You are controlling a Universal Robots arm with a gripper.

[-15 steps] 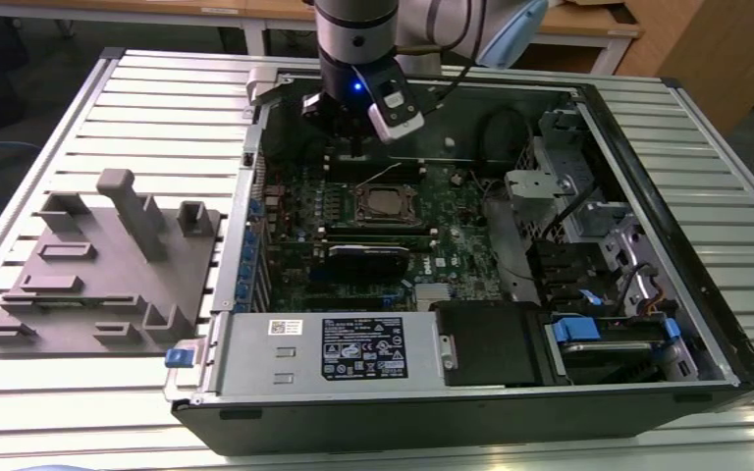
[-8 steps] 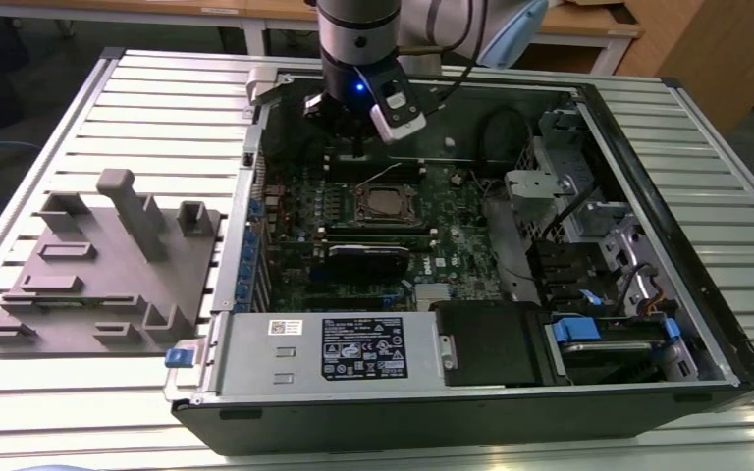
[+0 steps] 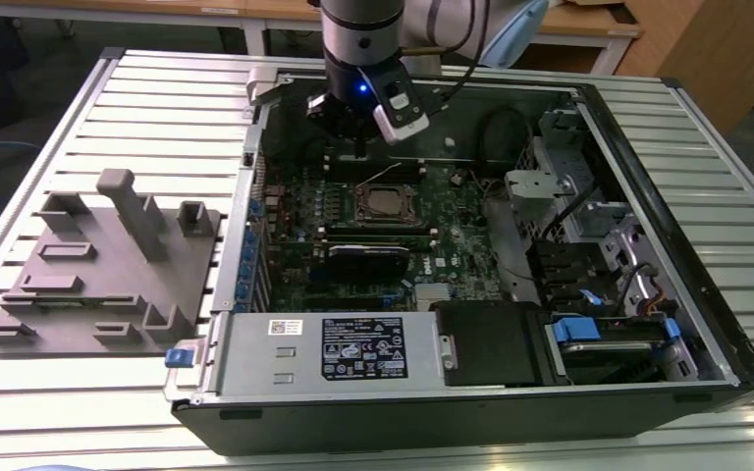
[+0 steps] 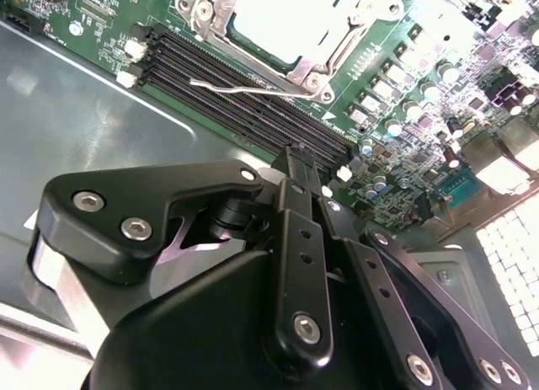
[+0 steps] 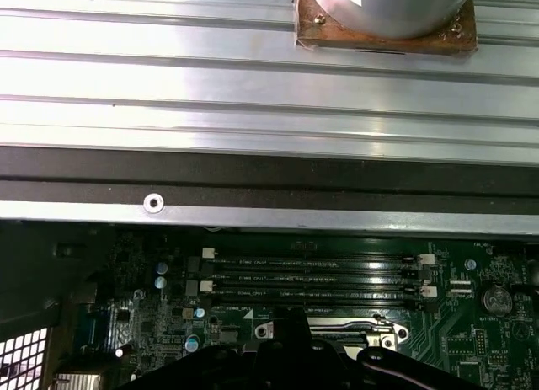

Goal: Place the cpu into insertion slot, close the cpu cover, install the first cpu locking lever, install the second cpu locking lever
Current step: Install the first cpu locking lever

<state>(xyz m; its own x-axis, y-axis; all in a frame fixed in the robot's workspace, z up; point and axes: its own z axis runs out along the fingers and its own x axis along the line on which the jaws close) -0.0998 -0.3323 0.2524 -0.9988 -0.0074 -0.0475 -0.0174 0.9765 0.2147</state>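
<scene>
One chip (image 3: 384, 204) sat in the socket (image 3: 358, 199) at the motherboard's (image 3: 301, 287) middle in the exterior view, the claw (image 3: 338, 147) nearby. In the second wrist view the claw (image 4: 298, 154) was pinched together, empty, above the motherboard's memory slots (image 4: 253, 112); the first wrist view had the claw (image 5: 290, 327) beside those slots (image 5: 312, 276).

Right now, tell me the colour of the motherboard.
The motherboard is green, clearest in the second wrist view.

My gripper (image 4: 296, 158) hangs over the memory slots (image 5: 312, 272), which lie on the motherboard (image 3: 296, 211) between the case wall (image 5: 253, 179) and the insertion slot (image 4: 313, 74), cpu (image 4: 278, 19) seated in it.
</scene>
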